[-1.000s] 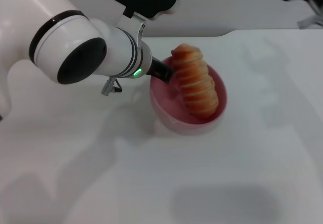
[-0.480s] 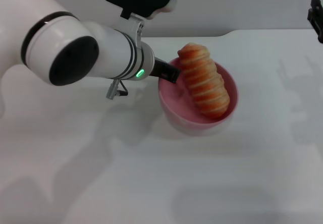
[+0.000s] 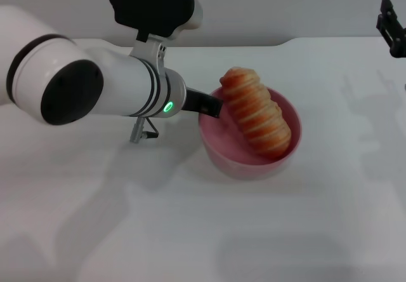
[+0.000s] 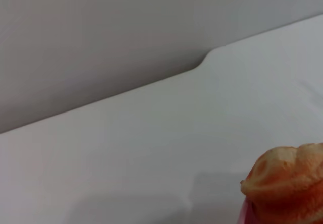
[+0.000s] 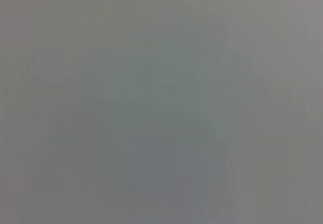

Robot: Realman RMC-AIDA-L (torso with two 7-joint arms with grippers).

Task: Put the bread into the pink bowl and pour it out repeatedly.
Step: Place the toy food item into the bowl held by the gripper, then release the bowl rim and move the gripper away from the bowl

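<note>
The pink bowl (image 3: 228,158) sits at the middle of the white table (image 3: 190,231). The bread (image 3: 257,110), an orange-tan ridged loaf, lies slanted in the bowl with its far end sticking up over the rim. My left gripper (image 3: 206,104) reaches in from the left, its dark finger clamped on the bowl's left rim. The left wrist view shows the bread's raised end (image 4: 287,183) and a sliver of the bowl's rim (image 4: 244,215). My right gripper (image 3: 391,25) hangs at the far right edge, well away from the bowl.
My bulky white left arm (image 3: 95,94) covers the table's left part. The table's back edge (image 3: 285,40) steps up just behind the bowl, with a grey wall beyond it. The right wrist view is a plain grey blur.
The left arm has shifted slightly nearer, carrying the bowl and bread with it. The bread lies about the same in the bowl. The right gripper has moved slightly at the right edge.
</note>
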